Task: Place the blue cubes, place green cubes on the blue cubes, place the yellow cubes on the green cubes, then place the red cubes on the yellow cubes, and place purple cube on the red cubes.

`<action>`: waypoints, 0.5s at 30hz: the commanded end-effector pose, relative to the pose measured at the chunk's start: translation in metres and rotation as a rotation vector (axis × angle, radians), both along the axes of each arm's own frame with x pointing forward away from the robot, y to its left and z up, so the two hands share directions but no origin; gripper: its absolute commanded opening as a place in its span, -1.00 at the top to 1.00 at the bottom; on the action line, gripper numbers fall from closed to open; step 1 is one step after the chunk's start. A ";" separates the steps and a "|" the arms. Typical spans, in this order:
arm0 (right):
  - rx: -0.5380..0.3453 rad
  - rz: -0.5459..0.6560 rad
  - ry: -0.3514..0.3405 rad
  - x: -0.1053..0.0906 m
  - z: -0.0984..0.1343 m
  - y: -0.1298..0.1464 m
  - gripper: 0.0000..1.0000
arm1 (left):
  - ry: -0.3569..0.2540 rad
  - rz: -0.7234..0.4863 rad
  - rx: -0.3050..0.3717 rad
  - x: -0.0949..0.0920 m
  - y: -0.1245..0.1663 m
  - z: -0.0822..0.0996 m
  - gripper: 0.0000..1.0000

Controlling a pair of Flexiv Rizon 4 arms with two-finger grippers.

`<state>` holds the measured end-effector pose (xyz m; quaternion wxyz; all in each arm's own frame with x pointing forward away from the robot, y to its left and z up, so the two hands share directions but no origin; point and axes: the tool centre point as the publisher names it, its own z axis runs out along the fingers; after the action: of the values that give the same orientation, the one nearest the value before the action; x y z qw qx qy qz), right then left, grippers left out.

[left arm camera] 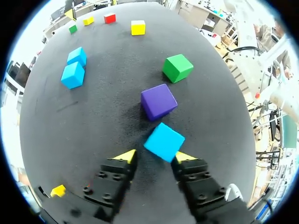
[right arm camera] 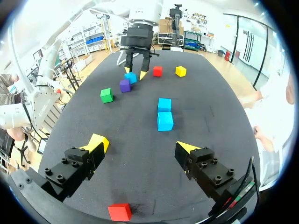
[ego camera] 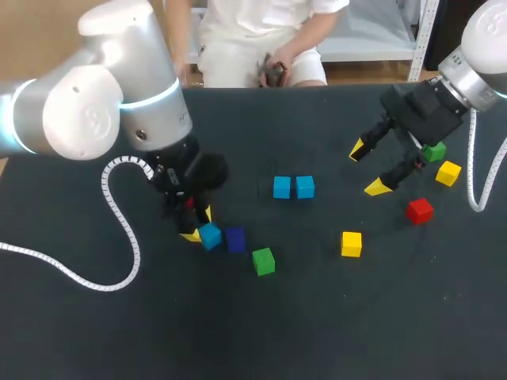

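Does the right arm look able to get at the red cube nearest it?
Probably yes. The small red cube sits alone on the black table near the open, empty right gripper; nothing is stacked on it and the yellow cube beside stands apart.

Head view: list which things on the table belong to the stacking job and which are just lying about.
Job: paired blue cubes, third blue cube, purple cube, green cubes, yellow cubes, red cube.
Lying about: only the left arm's white cable.

Two light-blue plastic cubes (ego camera: 282, 188) sitting slightly apart mid-table, third blue cube (ego camera: 210, 236) lying skewed just beside dark purple cube (ego camera: 235, 239), green cube (ego camera: 263, 261) sitting nearby
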<state>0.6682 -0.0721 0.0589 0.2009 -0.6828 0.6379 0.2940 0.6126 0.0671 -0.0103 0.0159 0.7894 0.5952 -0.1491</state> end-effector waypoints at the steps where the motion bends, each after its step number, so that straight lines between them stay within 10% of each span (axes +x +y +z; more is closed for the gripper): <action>1: 0.001 0.000 0.000 0.000 0.000 0.000 -1.00 | -0.002 0.006 -0.002 0.000 0.001 -0.002 1.00; 10: 0.001 0.000 0.000 0.000 0.000 0.000 -1.00 | -0.013 0.007 -0.008 -0.002 0.001 0.001 1.00; 11: 0.001 0.000 0.000 0.000 0.000 0.000 -1.00 | -0.003 0.013 -0.006 -0.003 0.001 0.001 0.54; 12: 0.001 0.000 0.000 0.000 0.000 0.000 -1.00 | 0.001 0.020 -0.008 -0.003 0.001 0.001 -0.74; 15: 0.001 0.000 0.000 0.000 0.000 0.000 -1.00 | 0.008 0.023 -0.009 -0.006 0.002 0.004 -1.00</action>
<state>0.6682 -0.0721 0.0589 0.2009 -0.6828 0.6379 0.2939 0.6075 0.0669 -0.0089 0.0192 0.7823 0.6035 -0.1531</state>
